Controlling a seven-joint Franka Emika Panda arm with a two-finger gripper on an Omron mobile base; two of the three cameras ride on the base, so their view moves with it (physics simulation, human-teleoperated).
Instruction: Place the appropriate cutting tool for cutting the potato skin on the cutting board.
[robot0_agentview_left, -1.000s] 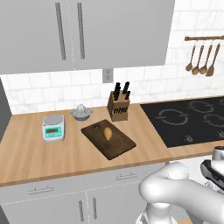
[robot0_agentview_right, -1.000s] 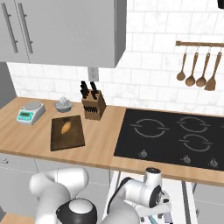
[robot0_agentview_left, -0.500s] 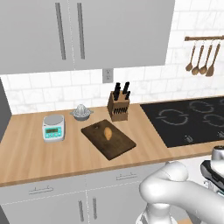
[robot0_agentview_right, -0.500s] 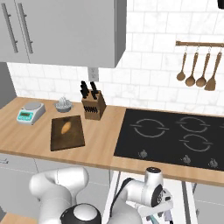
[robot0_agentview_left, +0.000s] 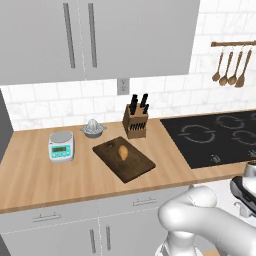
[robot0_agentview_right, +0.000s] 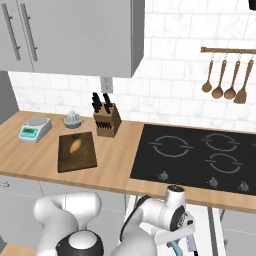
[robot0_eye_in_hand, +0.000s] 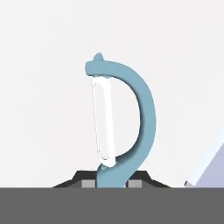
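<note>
The peeler (robot0_eye_in_hand: 144, 113) has a light blue curved handle and a white blade; it stands upright in the hand view, its stem held low between the dark tips of my gripper (robot0_eye_in_hand: 111, 181). The gripper is shut on it. In the right base view the gripper (robot0_agentview_right: 176, 241) hangs below the counter's front edge, under the cooktop, with a bit of the blue peeler (robot0_agentview_right: 176, 246) showing. The dark brown cutting board (robot0_agentview_left: 137, 167) lies on the wooden counter far to the left of the hand, with the orange-tan potato (robot0_agentview_left: 123, 152) on it. The board (robot0_agentview_right: 85, 159) and potato (robot0_agentview_right: 75, 145) also show from the right.
A wooden knife block (robot0_agentview_left: 136, 123) with black handles stands behind the board. A kitchen scale (robot0_agentview_left: 61, 146) and a juicer (robot0_agentview_left: 93, 128) sit at the left. The black cooktop (robot0_agentview_left: 215, 137) takes up the counter's right part. Wooden utensils (robot0_agentview_right: 225, 80) hang on the wall.
</note>
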